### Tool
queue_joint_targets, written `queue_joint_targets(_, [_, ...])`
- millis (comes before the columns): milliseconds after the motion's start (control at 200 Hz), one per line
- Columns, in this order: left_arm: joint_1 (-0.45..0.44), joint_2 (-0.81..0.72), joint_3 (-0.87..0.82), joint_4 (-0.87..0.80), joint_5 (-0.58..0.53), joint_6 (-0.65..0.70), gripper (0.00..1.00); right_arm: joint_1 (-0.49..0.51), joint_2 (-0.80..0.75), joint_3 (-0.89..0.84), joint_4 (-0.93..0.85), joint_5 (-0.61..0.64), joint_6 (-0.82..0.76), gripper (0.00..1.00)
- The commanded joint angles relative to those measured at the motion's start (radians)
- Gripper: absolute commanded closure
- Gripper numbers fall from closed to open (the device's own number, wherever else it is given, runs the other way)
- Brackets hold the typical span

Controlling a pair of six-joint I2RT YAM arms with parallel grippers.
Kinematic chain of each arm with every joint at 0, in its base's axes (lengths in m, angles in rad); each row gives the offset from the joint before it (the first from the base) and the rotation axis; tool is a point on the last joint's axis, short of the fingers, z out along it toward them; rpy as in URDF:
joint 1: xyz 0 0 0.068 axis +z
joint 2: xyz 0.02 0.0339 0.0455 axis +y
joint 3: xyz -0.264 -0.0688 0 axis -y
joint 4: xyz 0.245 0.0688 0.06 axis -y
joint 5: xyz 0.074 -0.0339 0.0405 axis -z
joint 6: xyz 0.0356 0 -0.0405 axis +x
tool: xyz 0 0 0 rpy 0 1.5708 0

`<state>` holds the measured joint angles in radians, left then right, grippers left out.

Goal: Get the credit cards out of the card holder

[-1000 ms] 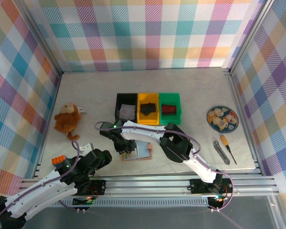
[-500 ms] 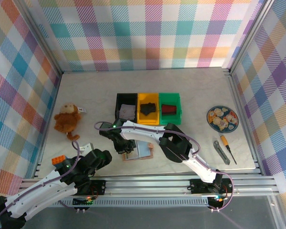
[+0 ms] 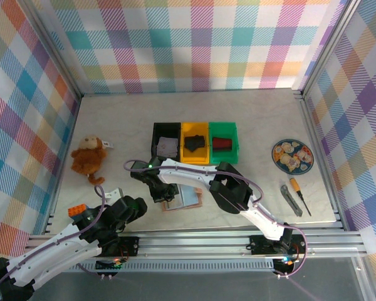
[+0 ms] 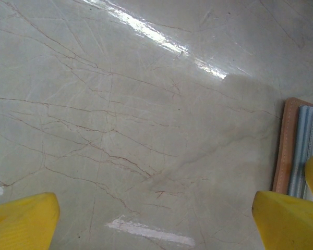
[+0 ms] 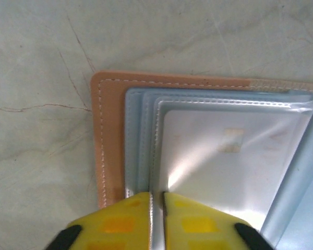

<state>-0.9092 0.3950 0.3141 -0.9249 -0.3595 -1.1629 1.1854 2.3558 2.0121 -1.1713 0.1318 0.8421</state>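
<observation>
A pale marble-look table (image 3: 257, 119) sat inside plaid walls (image 3: 194, 44) of many colours. Two white-and-black arms rose from its near edge.

The left arm (image 3: 56, 244) lay low at the near left. The left gripper (image 3: 128, 210) hung just left of the card holder. From its wrist, the left gripper (image 4: 154, 219) was spread wide, one yellow finger at each lower corner. Nothing but bare table lay between them, and the card holder's tan edge (image 4: 287, 146) showed at the far right.

The right arm (image 3: 238, 194) reached leftward across the table's middle, and the right gripper (image 3: 156, 194) was at the card holder's left end. From its wrist, the right gripper (image 5: 156, 200) was closed, its yellow fingers (image 5: 120, 221) nearly together. They pinched the near edge of a pale blue-grey sleeve. Whether a card was caught in that pinch could not be told.

Three bins stood in a row mid-table: black (image 3: 167, 145), yellow (image 3: 195, 143) and green (image 3: 224, 143), each with something inside.

A brown plush monkey (image 3: 88, 157) sat well to the left. A patterned plate (image 3: 292, 155) lay to the right.

The card holder (image 3: 187, 199) lay open and flat just in front of the bins, near the front edge. It had a pinkish-tan cover (image 5: 107, 120) and a shiny clear pocket (image 5: 224, 156).

A utility knife (image 3: 289, 197) and a screwdriver (image 3: 299, 193) lay side by side, in front of the plate.
</observation>
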Motion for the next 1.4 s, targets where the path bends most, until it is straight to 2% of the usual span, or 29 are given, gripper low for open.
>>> queue_joint_targets(0, [-0.008,-0.012,-0.017,-0.029,0.002,0.002,0.05,0.006,0.025,-0.015,-0.022,0.022,-0.011,0.93])
queue_joint_targets(200, [-0.008,-0.012,-0.017,-0.031,0.004,0.000,0.05,0.008,0.013,-0.009,-0.022,0.029,-0.012,0.94])
queue_joint_targets(290, [-0.008,-0.012,-0.017,-0.031,0.004,-0.001,0.05,0.006,-0.002,-0.010,-0.023,0.034,-0.012,1.00])
queue_joint_targets(915, [-0.009,0.030,-0.009,0.024,0.027,0.010,0.05,0.004,-0.123,-0.022,-0.022,0.064,-0.022,1.00])
queue_joint_targets(975, [-0.008,0.044,-0.002,0.037,0.033,0.012,0.05,0.005,-0.129,-0.039,-0.016,0.056,-0.026,0.78])
queue_joint_targets(1000, [-0.008,0.052,0.003,0.039,0.033,0.014,0.05,0.005,-0.138,-0.052,-0.007,0.053,-0.025,0.71])
queue_joint_targets(1100, [-0.008,0.080,0.016,0.105,0.053,0.057,0.04,0.005,-0.205,-0.170,0.080,0.023,-0.034,0.64])
queue_joint_targets(1195, [-0.008,0.117,0.014,0.201,0.083,0.130,0.04,0.006,-0.281,-0.292,0.160,0.012,-0.057,0.53])
queue_joint_targets(1395, [-0.008,0.258,0.036,0.309,0.056,0.220,0.02,-0.002,-0.327,-0.338,0.100,0.081,-0.052,0.45])
